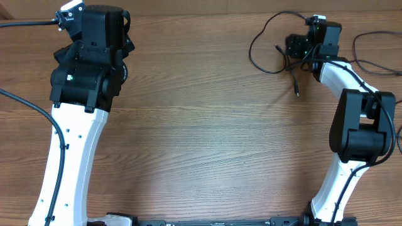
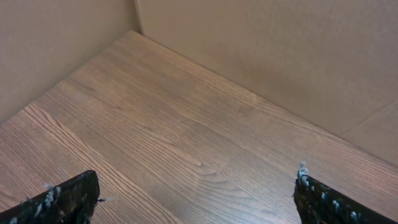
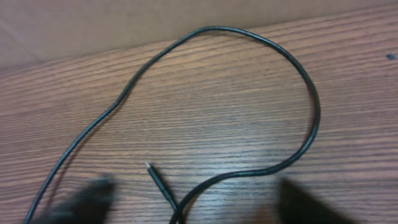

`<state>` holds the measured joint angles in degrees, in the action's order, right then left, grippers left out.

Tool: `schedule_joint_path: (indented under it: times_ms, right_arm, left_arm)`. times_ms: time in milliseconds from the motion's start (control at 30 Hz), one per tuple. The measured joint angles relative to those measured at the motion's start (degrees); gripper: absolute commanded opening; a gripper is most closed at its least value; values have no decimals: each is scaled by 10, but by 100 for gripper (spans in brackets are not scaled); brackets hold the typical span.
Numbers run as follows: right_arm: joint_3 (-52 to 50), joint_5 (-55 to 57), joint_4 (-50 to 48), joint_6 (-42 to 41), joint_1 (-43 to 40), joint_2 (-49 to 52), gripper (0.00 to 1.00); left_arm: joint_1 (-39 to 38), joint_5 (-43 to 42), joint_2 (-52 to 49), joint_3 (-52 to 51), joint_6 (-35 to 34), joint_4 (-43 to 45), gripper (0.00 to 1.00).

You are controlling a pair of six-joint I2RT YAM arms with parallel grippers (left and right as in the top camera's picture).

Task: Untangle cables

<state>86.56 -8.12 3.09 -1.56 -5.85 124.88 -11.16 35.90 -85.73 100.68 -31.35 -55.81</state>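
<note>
Since the wooden table (image 1: 201, 125) is bare across its middle, everything that matters sits at the far right corner. The left arm (image 1: 69, 163) is parked at the far left, well apart from the work. The left hand (image 2: 196, 190) is spread wide with nothing in it, only bare wood below.

The right arm (image 1: 352, 119) reaches over the cable (image 3: 211, 28), a thin black cord lying on the table in one open loop. The right hand (image 3: 196, 198) has its fingers far apart, blurred at the bottom of the wrist view, and grips nothing. The cord passes between them. The silver-tipped plug end (image 3: 158, 183) lies inside the loop, just beside the strand that crosses low in the view. Another loose plug end (image 1: 296, 94) lies nearer the robot.

Risks, judged from this:
- Closing at that crossing could pinch the strand and the plug together, and a pull would then tighten the tangle.
- Lifting the loop alone could drag the plug through it and make a knot.
- With the left hand so far off, nothing pins the cord, so the whole thing may slide.
- A low approach could scrape the fingers on the wood.
</note>
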Motion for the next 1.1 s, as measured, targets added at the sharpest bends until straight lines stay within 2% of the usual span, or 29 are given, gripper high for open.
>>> schedule_joint_path:
  times_ms: [167,367,967,1100]
  right_arm:
    - [0,-7,22,-43,0,-45,100]
    - [0,-10,102,-75,0,-167,100]
    - [5,-10,419,-89,-1,-516,100]
    - [5,2,441,-89,-1,-569,100]
  left_arm:
    - [0,0,0,0,0,0,99]
    - [0,0,0,0,0,0,100]
    - [0,3,0,0,0,0,99]
    - [0,4,0,0,0,0,99]
